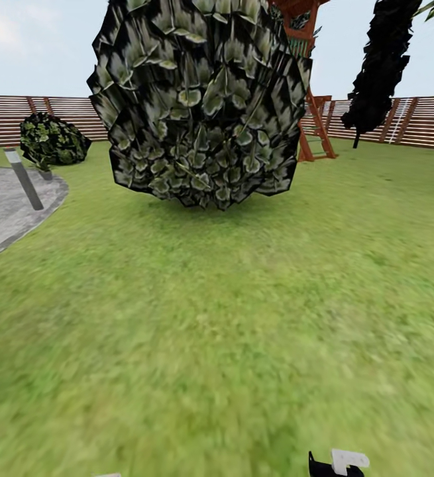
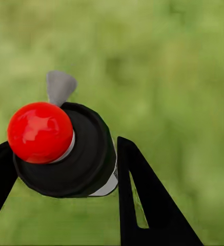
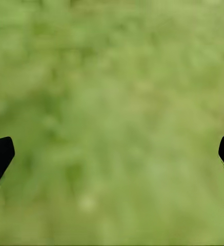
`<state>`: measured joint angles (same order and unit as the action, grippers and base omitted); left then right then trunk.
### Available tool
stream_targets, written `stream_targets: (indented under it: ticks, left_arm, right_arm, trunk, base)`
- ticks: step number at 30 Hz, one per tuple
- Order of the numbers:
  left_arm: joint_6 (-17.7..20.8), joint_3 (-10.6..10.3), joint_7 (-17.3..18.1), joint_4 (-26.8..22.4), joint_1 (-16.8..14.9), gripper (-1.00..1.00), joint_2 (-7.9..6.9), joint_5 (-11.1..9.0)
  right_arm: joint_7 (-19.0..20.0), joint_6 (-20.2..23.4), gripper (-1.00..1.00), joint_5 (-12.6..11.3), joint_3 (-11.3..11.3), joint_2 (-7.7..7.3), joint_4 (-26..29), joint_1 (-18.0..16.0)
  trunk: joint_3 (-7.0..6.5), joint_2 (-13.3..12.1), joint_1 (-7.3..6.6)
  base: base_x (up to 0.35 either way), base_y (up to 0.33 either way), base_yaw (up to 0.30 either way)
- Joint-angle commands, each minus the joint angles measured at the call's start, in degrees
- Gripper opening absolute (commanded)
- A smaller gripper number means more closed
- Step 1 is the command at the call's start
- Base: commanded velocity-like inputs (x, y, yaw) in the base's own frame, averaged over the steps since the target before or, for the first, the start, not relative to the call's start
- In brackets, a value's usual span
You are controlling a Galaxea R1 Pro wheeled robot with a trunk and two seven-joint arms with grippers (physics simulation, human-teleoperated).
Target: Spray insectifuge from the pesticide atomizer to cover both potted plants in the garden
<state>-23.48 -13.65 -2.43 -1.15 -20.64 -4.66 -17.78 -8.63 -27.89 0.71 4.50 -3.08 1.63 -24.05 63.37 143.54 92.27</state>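
Atomizer (image 2: 65, 154) sits clamped in the left hand (image 2: 60, 174), seen end-on, its long axis along the fingers and its grey nozzle aimed at lawn. Right hand (image 3: 112, 154) hangs spread, empty. Ahead looms a big bush (image 1: 200, 99); beyond it stands the fence (image 1: 38, 116).

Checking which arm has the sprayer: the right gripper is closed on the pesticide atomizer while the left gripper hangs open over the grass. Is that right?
Not quite: the arms are swapped. The left wrist view shows the left gripper closed on the pesticide atomizer, seen end-on with a red cap. The right wrist view shows the right gripper open over the grass, fingers wide apart and nothing between them.
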Motion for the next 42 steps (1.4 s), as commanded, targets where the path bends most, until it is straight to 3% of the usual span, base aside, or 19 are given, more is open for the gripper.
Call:
stream_targets:
  ticks: [1, 42]
  left_arm:
    - [-0.14, -0.50, -0.24, 0.00, -0.02, -1.00, 0.00, -0.24]
    - [-0.16, -0.50, -0.26, 0.00, -0.02, -1.00, 0.00, -0.24]
  right_arm:
    - [0.10, -0.24, 1.00, 0.09, 0.42, 0.01, -0.05, -0.03]
    - [0.10, -0.24, 1.00, 0.09, 0.42, 0.01, -0.03, -0.03]
  trunk:
    - [0.05, 0.02, 0.02]
    - [0.05, 0.02, 0.02]
  base:
    - [0.337, 0.000, 0.000]
    - [0.337, 0.000, 0.000]
